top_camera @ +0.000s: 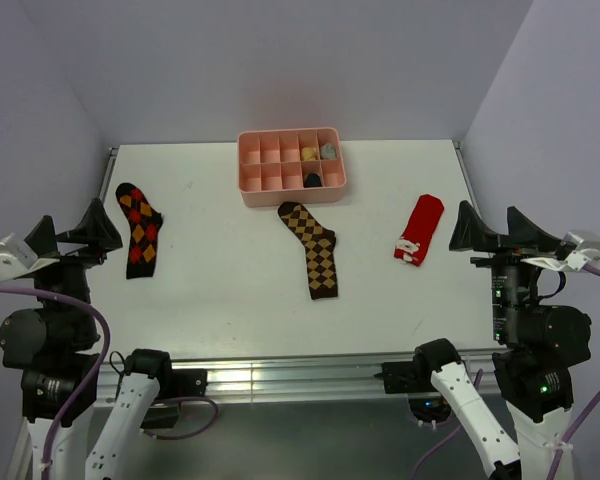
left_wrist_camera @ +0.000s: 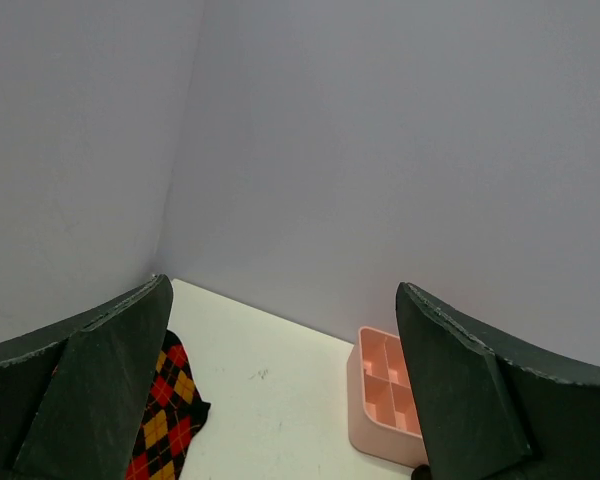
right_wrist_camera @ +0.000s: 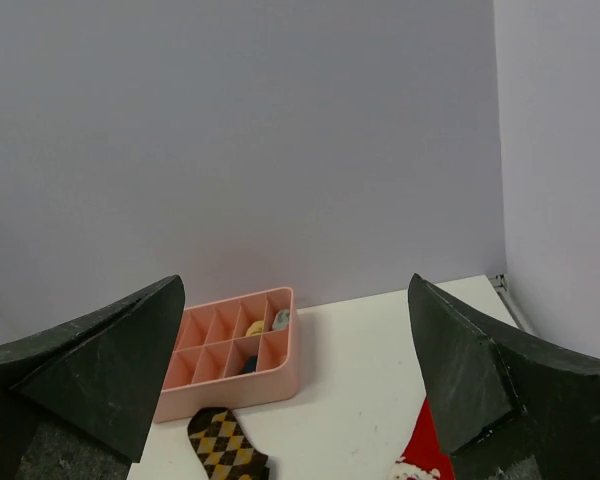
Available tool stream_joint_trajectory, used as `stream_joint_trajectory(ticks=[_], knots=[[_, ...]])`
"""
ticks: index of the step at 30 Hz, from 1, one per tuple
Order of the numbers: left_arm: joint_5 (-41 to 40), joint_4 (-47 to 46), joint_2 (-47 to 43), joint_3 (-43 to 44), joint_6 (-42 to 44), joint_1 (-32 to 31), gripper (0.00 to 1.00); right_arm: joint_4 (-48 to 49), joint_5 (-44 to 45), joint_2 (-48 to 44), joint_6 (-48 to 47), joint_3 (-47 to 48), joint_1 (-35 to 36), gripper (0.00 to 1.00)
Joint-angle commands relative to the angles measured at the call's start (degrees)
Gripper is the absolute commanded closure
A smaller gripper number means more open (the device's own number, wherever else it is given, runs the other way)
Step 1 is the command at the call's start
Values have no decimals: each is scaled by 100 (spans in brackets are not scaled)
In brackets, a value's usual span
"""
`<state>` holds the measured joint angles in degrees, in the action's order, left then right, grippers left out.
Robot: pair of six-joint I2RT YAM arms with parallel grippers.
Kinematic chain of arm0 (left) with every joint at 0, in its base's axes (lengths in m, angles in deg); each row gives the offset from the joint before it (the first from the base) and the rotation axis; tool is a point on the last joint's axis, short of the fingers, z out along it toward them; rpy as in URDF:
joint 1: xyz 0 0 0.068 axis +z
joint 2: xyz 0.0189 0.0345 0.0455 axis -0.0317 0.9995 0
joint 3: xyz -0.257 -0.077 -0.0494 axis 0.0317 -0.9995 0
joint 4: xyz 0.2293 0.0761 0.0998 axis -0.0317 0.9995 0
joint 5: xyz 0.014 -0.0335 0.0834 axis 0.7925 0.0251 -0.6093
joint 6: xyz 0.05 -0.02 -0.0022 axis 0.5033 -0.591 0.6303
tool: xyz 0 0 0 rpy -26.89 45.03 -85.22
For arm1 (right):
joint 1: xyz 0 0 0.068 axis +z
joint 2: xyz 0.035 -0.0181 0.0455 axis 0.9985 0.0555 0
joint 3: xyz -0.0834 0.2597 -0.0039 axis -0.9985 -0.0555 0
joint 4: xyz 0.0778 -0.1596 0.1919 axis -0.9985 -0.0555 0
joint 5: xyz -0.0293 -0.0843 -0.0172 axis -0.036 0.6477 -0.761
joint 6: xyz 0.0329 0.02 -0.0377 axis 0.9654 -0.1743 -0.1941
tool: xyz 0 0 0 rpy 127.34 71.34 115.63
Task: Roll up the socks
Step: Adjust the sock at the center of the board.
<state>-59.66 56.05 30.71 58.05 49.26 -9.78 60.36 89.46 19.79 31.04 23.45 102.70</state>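
Observation:
Three socks lie flat on the white table. The black one with red-orange diamonds [top_camera: 140, 230] is at the left, and its end shows in the left wrist view [left_wrist_camera: 165, 425]. In the middle, just in front of the tray, lies the black and tan sock [top_camera: 313, 250] [right_wrist_camera: 225, 445]. The red sock with white trim [top_camera: 419, 229] [right_wrist_camera: 425, 460] is at the right. My left gripper [top_camera: 75, 232] [left_wrist_camera: 282, 285] hangs open above the table's left edge, holding nothing. My right gripper [top_camera: 497, 230] [right_wrist_camera: 296, 281] is open and empty beyond the right edge, beside the red sock.
A pink compartment tray [top_camera: 290, 195] [left_wrist_camera: 380, 400] [right_wrist_camera: 230, 385] stands at the back centre of the table. Three of its cells hold small rolled items: a yellow one [top_camera: 309, 154], a grey one [top_camera: 328, 151] and a dark one [top_camera: 312, 180]. Lilac walls close in the back and both sides.

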Motion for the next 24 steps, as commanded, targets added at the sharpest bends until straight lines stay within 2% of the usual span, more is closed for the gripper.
stream_joint_trajectory(ticks=[1, 6, 12, 16, 21, 24], knots=[[147, -119, 47, -57, -133, -12, 0, 127, -51, 48, -52, 17, 29, 0], [305, -102, 108, -144, -344, -12, 0, -31, -174, 250, 290, 25, 29, 0], [657, 12, 371, -364, -712, -12, 1, -496, -1000, 909, 781, 43, 38, 0], [1008, 100, 644, -592, -959, -12, 0, -857, -1632, 1707, 1229, 87, 38, 0], [1518, 258, 1162, -751, -1205, -12, 0, -1086, -1827, 2718, 1398, -53, 90, 0], [1755, 197, 1382, -953, -1258, -12, 0, -920, -1696, 3332, 1389, -211, 476, 0]])
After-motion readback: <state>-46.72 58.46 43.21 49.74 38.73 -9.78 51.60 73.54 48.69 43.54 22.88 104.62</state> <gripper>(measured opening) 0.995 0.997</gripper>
